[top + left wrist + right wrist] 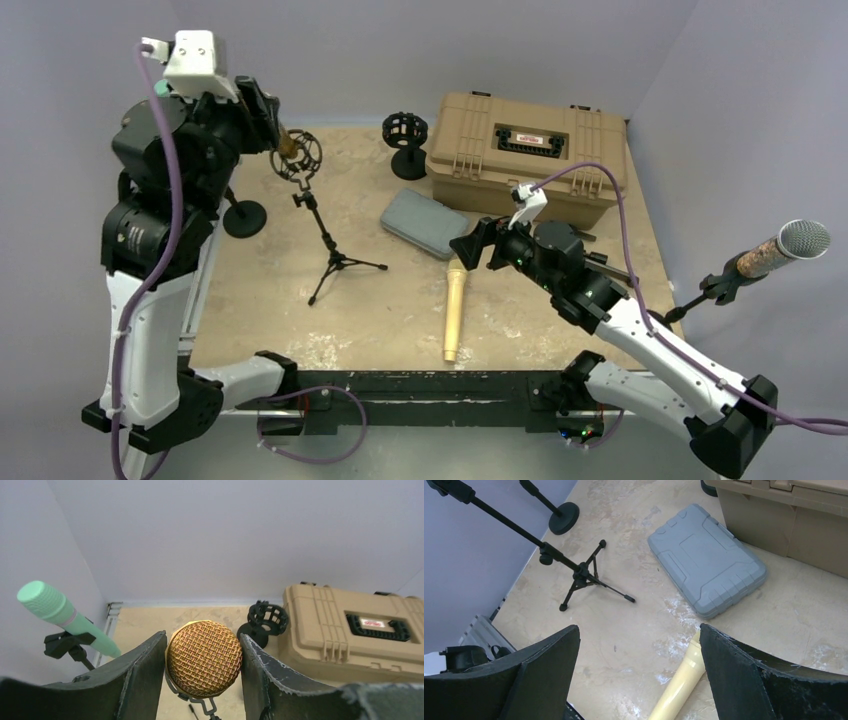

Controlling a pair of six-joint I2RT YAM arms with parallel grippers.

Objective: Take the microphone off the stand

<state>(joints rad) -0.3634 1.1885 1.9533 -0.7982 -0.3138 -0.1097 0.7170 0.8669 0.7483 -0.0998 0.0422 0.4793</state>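
My left gripper's fingers fill the bottom of the left wrist view, and they have closed in on the gold microphone, one pad touching each side of its mesh head. From above, the left gripper sits high at the far left of the table. The microphone is being drawn out of the black shock mount on top of the tripod stand, whose legs stand on the table just right of a round-base stand. That second stand carries a mint-green microphone in its clip, tilted up to the left. My right gripper hangs over the middle of the table with its jaws spread wide and nothing between them. Below it a cream microphone lies flat, pointing near to far. Just beyond that is a grey moulded case, and behind it, against the far wall, a tan hard case. To the left of the tan case stands a second, empty shock mount on a round foot. Off the right edge of the table, a silver-headed microphone sits in a clip on another stand.
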